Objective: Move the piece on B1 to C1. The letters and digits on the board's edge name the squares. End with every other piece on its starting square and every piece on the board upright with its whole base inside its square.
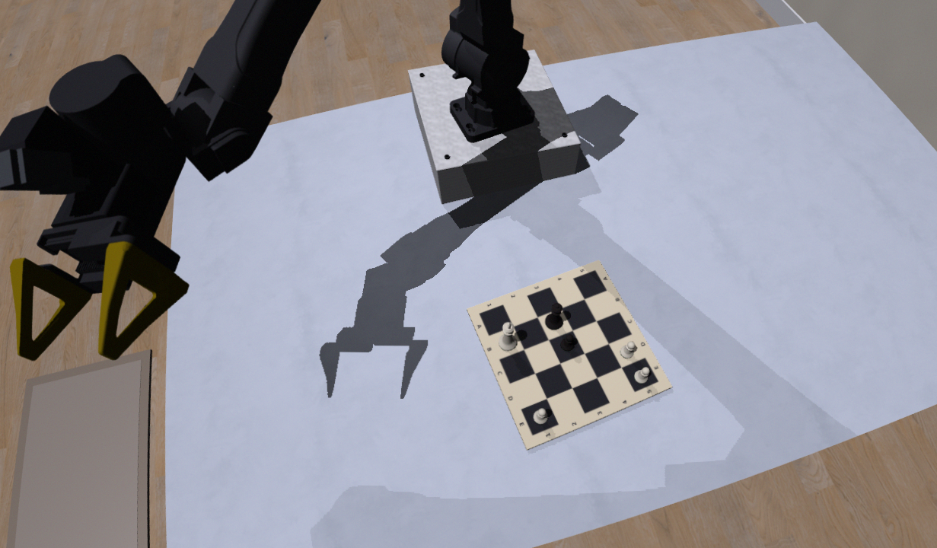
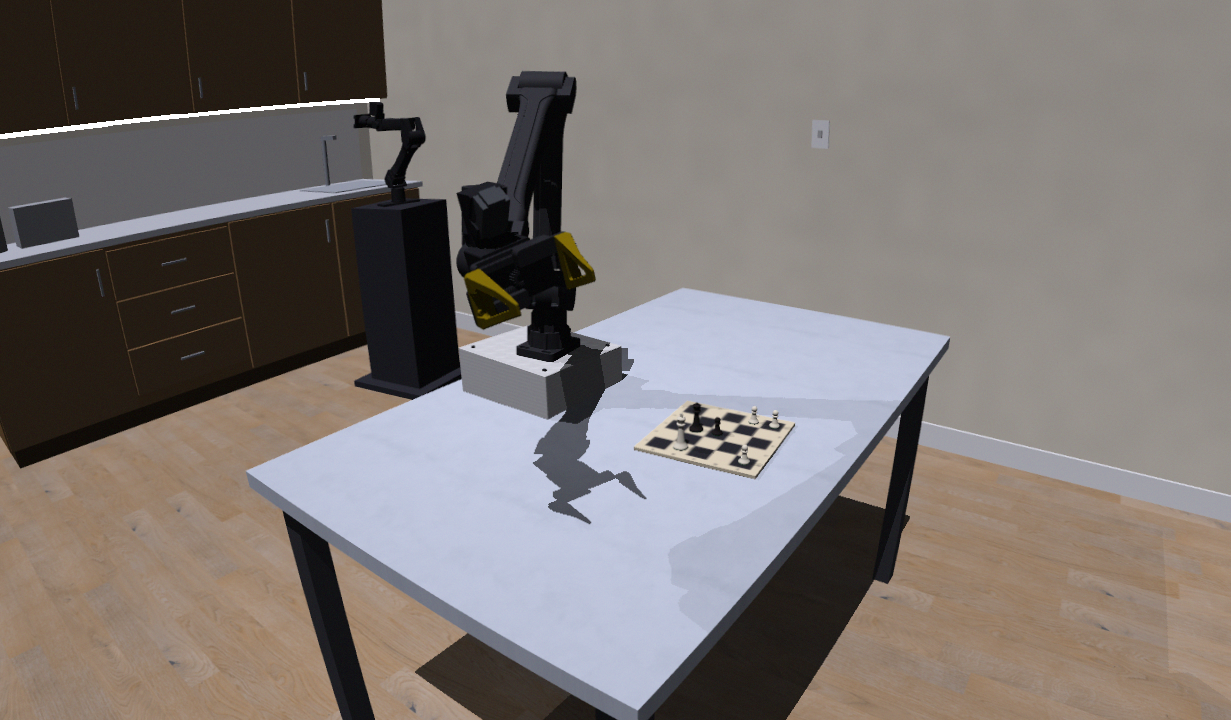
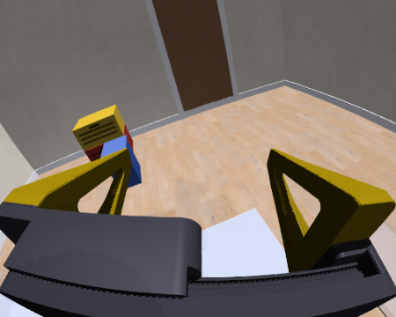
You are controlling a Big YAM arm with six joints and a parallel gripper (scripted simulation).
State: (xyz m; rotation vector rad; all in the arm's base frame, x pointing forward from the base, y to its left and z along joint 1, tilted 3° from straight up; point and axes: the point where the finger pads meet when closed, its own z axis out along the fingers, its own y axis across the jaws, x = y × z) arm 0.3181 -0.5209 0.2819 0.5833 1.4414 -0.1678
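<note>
The small chessboard (image 1: 597,414) (image 2: 691,459) lies on the grey-white table (image 1: 287,204), in front of the arm's base. A tall white piece (image 1: 507,336) (image 2: 681,436) stands upright on B1, on the board's left column. The dark square C1 (image 1: 517,365) just below it is bare. Two black pieces (image 1: 556,315) (image 1: 568,341) stand near the middle of the board. Three white pawns stand at E1 (image 1: 540,413) and on the right edge (image 1: 628,350) (image 1: 643,374). My gripper (image 1: 69,354) (image 2: 534,286) (image 3: 199,156) is open and empty, raised high and far from the board.
The arm's base stands on a grey block (image 1: 430,102) (image 2: 503,376) at the back of the table. A tan flat panel (image 1: 83,450) shows at the lower left. A stack of coloured boxes (image 3: 105,132) sits on the floor beyond the table. A black pedestal (image 2: 404,295) stands behind.
</note>
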